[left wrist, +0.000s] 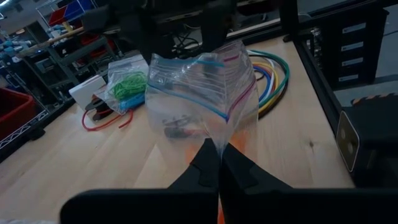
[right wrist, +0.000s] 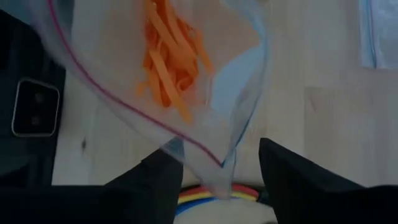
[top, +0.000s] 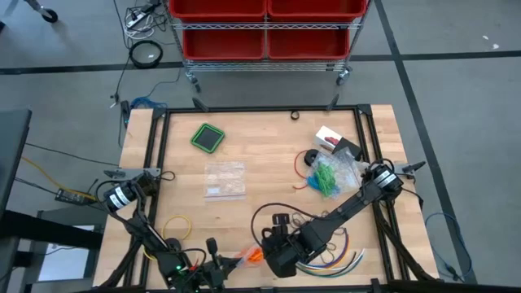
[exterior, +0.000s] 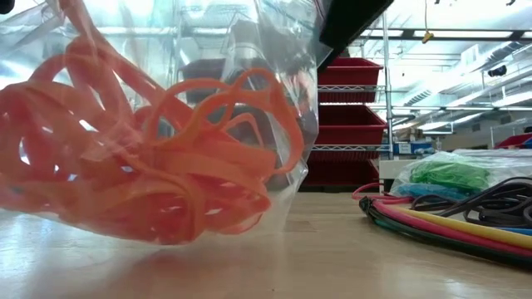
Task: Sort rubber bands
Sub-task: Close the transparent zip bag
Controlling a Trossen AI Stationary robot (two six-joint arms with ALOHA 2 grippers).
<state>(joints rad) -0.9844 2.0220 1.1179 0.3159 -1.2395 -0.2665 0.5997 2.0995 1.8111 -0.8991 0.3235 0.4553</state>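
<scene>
Gaping right hand [right wrist: 219, 171] around bag [right wrist: 205, 93]

No legible text, labels, brand marks, numbers or signs on any surface in any view.

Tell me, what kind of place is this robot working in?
Probably a workshop or lab: a wooden workbench on a grey floor, wire shelving with red storage bins behind it, and cables lying on the floor.
</scene>
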